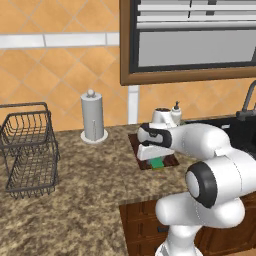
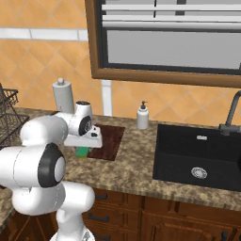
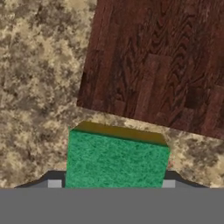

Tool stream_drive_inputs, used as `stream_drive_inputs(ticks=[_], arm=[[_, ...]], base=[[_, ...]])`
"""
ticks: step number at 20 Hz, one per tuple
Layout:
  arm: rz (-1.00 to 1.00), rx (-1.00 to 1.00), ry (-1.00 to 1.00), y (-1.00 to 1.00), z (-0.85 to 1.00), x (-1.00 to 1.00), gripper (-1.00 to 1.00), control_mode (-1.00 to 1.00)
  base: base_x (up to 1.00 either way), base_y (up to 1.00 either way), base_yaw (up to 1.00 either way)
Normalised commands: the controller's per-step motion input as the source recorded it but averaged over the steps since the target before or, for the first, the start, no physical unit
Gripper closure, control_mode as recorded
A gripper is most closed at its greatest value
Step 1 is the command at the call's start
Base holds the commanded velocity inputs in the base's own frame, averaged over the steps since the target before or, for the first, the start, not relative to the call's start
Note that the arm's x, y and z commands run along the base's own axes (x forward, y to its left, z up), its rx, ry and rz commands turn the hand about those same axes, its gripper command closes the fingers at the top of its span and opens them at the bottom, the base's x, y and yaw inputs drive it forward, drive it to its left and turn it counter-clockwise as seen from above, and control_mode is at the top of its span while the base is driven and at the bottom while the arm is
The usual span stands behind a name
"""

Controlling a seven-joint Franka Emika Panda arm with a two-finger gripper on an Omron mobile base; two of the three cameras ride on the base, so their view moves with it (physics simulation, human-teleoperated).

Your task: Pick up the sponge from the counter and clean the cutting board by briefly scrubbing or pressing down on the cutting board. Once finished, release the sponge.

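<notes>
a: looking along the hand, what comes first?

b: the sponge [image 3: 116, 159], right at the gripper [image 3: 109, 186]. its two dark finger tips sit one at each lower corner of the block, so the sponge lies between the jaws. they look spread about as wide as the sponge. i cannot tell whether they press on its sides or stand just clear of it.

a: what does the sponge look like?

b: a small rectangular block with a rough green top and a yellow layer showing along its far edge.

a: and around it?

b: speckled brown-and-beige counter [image 3: 39, 87] shows on both sides. just past the sponge, with a thin strip of granite between, lies the cutting board [image 3: 162, 61], dark reddish-brown with clear wood grain and far larger than the sponge.

a: from the base cameras?

b: the white arm bends down over the board's near edge, and a bit of green sponge [image 1: 158, 163] peeks out under the hand. farther back, a paper towel holder [image 1: 93, 118] and a soap bottle [image 2: 142, 116] stand by the tiled wall. a wire basket [image 1: 27, 150] stands to the left, a black sink [image 2: 200, 155] to the right.
</notes>
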Motion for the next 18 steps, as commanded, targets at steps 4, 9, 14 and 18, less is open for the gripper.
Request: stream_drive_inputs(ticks=[4,9,14,18], arm=[[-0.06,0.00,0.00,0.11,-0.06,0.66,1.00,-1.00],[-0.04,0.00,-0.01,0.02,-0.36,0.40,1.00,-1.00],[-0.04,0.00,0.00,0.00,-0.34,0.42,1.00,-1.00],[-0.03,0.00,-0.04,0.00,-0.48,0.24,1.00,-1.00]], base=[[0.00,0.00,0.00],[0.00,0.00,0.00],[0.00,0.00,0.00],[0.00,0.00,0.00]])
